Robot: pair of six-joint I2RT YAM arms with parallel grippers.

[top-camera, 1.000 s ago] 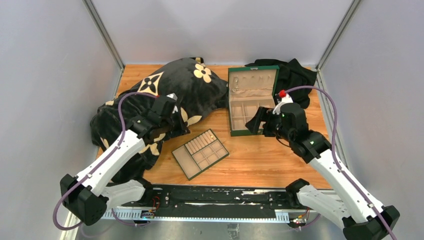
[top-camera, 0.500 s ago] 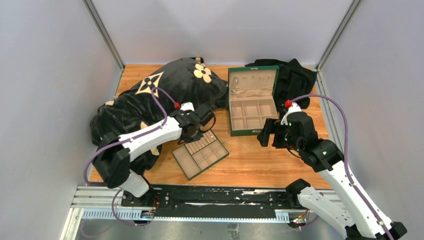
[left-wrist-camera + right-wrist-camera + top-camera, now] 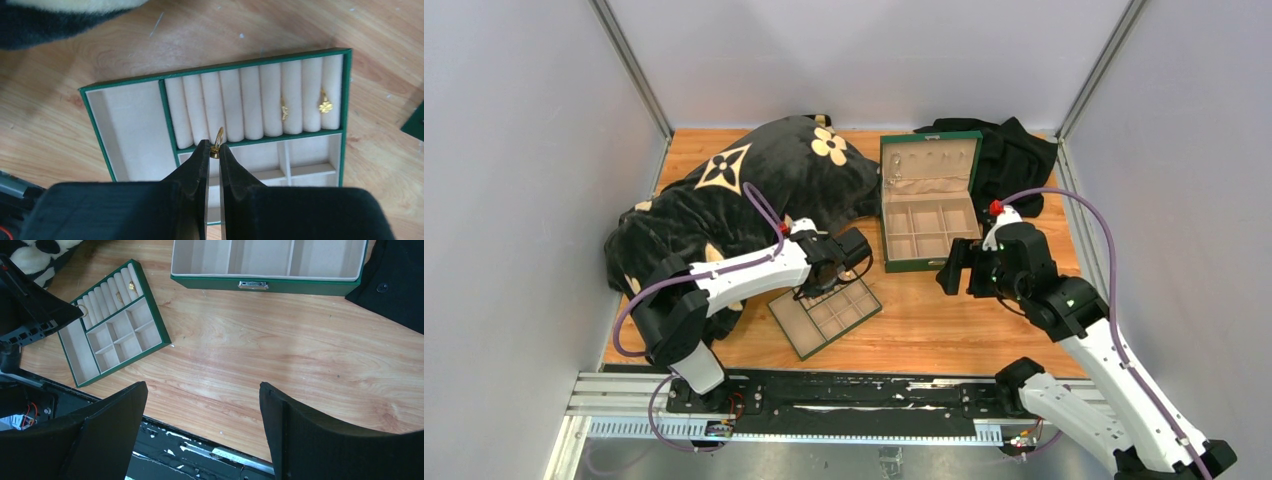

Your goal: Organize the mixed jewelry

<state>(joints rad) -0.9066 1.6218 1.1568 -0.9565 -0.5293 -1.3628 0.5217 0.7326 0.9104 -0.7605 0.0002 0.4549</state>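
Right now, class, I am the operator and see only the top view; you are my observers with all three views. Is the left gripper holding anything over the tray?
Observer: Yes. The left gripper is shut on a thin gold ring, pinched at its lower edge.
Operator: Over which part of the tray?
Observer: In the left wrist view it lines up with the end of the rolls, by the divider, not with the plain section of the tray. I cannot tell whether it touches.
Operator: Are the rolls holding anything?
Observer: Two gold pieces sit between rolls further along the row.
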